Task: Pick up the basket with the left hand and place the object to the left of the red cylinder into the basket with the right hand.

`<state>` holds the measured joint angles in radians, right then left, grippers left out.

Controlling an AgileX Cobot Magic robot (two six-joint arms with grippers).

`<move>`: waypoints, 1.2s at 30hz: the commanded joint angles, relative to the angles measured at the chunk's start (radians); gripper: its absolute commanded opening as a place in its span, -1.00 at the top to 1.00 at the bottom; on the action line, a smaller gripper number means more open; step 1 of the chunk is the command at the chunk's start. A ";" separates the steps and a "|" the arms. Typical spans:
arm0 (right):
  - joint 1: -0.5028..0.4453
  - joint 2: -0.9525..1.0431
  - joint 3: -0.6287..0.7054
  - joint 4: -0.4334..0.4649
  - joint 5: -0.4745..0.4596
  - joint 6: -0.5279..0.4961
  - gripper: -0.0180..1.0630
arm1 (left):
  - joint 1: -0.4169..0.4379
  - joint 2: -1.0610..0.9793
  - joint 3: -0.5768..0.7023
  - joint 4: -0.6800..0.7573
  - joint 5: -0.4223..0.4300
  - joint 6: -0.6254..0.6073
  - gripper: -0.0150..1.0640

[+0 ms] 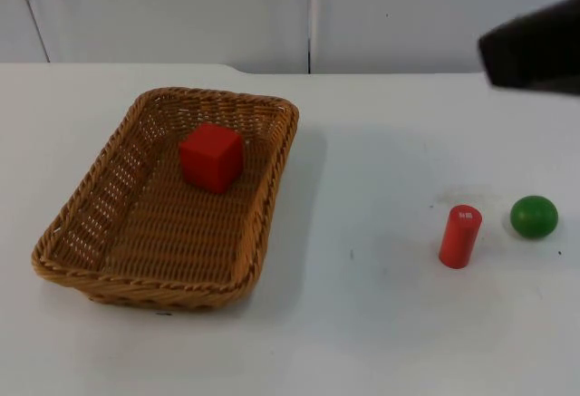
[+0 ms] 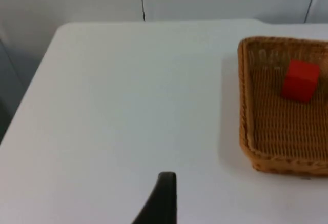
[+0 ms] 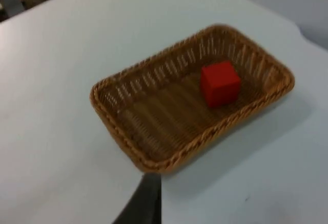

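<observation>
A woven wicker basket point(image 1: 168, 201) is seen resting on the white surface point(image 1: 362, 323) in the top view, toward the left arm's side, with a red cube point(image 1: 211, 157) lying inside it near the far end. Well apart from the basket, toward the right arm's side, a red cylinder point(image 1: 459, 236) stands upright, and a green ball point(image 1: 534, 216) lies just beside it on the side away from the basket; the two do not touch. Cylinder and ball are given by the top view, while the wrist views offer closer looks at the basket. In the left wrist view the basket point(image 2: 282, 106) and the cube point(image 2: 300, 80) are seen across a bare stretch of surface, with one black fingertip of the left gripper point(image 2: 163, 198) held above the surface, apart from the basket. In the right wrist view the basket point(image 3: 189, 98) is seen whole, with the cube point(image 3: 220, 83) inside, and a fingertip of the right gripper point(image 3: 146, 198) is placed near the basket's rim. A dark part of the right arm point(image 1: 535, 47) is seen in the top view, above the surface's far edge. Whether either gripper is released or clenched cannot be told; nothing is seen grasped.
</observation>
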<state>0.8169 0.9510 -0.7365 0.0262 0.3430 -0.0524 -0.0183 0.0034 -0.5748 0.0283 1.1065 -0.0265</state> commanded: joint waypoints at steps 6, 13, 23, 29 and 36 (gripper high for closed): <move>-0.004 -0.191 0.001 -0.001 0.058 -0.077 -0.71 | -0.004 -0.003 0.079 -0.003 -0.032 -0.024 -0.59; -0.004 -0.319 0.001 -0.003 0.196 -0.077 -0.71 | -0.004 -0.003 0.079 -0.003 -0.032 -0.024 -0.59; -0.004 -0.456 0.001 -0.026 0.403 -0.070 -0.71 | -0.004 -0.003 0.079 -0.056 -0.032 0.056 -0.59; -0.004 -0.501 0.015 -0.043 0.455 -0.068 -0.71 | -0.004 -0.003 0.079 -0.053 -0.032 0.051 -0.76; -0.004 -0.576 0.082 -0.048 0.470 -0.055 -0.71 | -0.004 -0.003 0.079 -0.052 -0.032 0.049 -0.98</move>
<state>0.8169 0.3853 -0.6614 -0.0182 0.8139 -0.1115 -0.0183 0.0034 -0.5002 -0.0099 1.0857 0.0245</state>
